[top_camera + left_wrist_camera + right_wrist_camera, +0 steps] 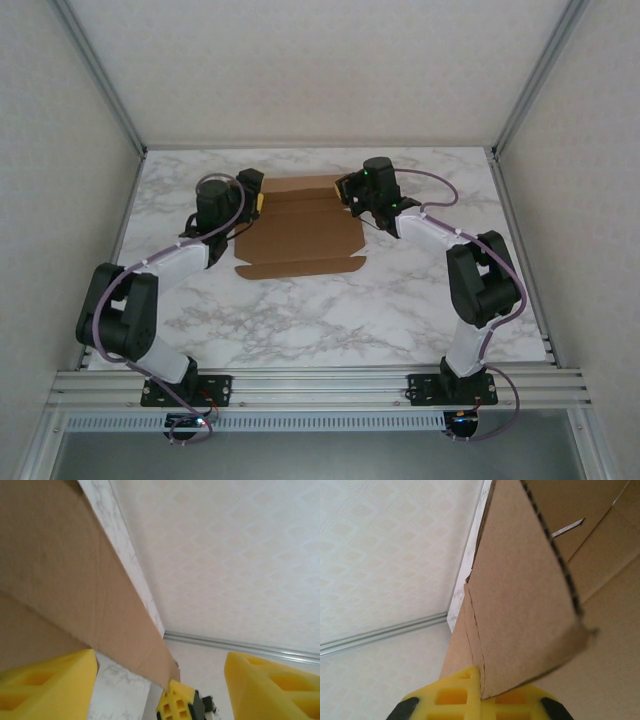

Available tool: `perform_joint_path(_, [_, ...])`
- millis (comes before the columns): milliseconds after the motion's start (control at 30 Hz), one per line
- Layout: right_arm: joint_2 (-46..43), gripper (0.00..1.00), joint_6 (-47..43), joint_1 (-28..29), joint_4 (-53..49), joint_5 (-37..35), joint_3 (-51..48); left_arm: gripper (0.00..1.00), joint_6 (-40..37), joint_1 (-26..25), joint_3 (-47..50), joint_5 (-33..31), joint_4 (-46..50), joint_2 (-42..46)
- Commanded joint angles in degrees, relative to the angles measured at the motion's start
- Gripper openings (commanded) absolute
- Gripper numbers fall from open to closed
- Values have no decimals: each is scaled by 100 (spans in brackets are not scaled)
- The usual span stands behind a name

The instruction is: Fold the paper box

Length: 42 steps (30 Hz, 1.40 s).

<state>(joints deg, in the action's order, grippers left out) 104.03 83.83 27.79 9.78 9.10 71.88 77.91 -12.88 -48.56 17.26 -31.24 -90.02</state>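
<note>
Near edge of the tabletop: both arm bases sat bolted to an aluminium rail (pixel 320 385), the left arm (pixel 130 310) at the left end and the right arm (pixel 480 280) at the right.
Tabletop: white marble with grey veins (pixel 330 320); the half toward the near edge lay bare.
Arms: each reached away from the near edge and bent inward, toward the middle of the far half.
Paper box: a brown die-cut cardboard sheet (pixel 300 230) lay in the far half of the tabletop, about midway between the left and right edges and close to the far edge. Its main panel was flat, and a long tabbed strip lay along its near side.
Left gripper: it hovered at the sheet's far-left corner (pixel 258 203). From the wrist its yellow fingers (pixel 45 685) stood wide apart, with nothing between them. A raised brown flap ran slantwise just above the left one; whether the two touched could not be told.
Right gripper: it sat at the sheet's far-right corner (pixel 350 200). From the wrist its yellow pads (pixel 452 697) were pressed together on the lower edge of that flap (pixel 520 605), which stood up off the tabletop with its corrugated edge showing.
Far edge: a pale patterned wall (pixel 320 70) rose behind it.
</note>
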Motion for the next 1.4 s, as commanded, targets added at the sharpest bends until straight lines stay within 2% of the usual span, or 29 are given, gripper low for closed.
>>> perform_joint_path(0, [172,0,45,35,-368,-127,204,64,-39,168,17,32,-380,-366])
perform_joint_path(133, [254,0,37,22,-494,-73,378,62,-65,243,-39,170,-522,-600])
perform_joint_path(333, [378,0,105,14,-484,10,515,58,-258,258,-320,-20,-409,-755])
perform_joint_path(500, [428,0,211,24,-406,92,527,46,-101,260,-443,-157,-744,-955])
perform_joint_path(733, [382,1,159,25,-467,161,447,19,-43,260,-556,-353,-949,-1163])
perform_joint_path(767, [384,8,108,13,-475,194,452,18,-39,260,-587,-354,-930,-1190])
perform_joint_path(900, [234,48,-363,-65,-885,224,490,12,-172,268,-813,-405,-636,-1297])
perform_joint_path(1000, [-101,64,-943,-126,-1287,68,404,8,-305,302,-1014,-441,-384,-1383])
perform_joint_path(1067, [-356,67,-1426,-148,-1526,-15,341,7,-335,330,-1139,-443,-274,-1449])
perform_joint_path(1167, [-830,67,-2326,-83,-1835,-235,126,5,-453,333,-1343,-451,-89,-1543])
perform_joint_path(1233, [-1202,63,-3058,44,-2068,-655,-111,4,-495,334,-1432,-451,-7,-1593])
perform_joint_path(1267, [-1356,57,-3365,118,-2083,-802,-267,4,-504,338,-1444,-447,7,-1605])
perform_joint_path(1367, [-1593,29,-4175,446,-2133,-1075,-644,3,-518,338,-1481,-434,53,-1667])
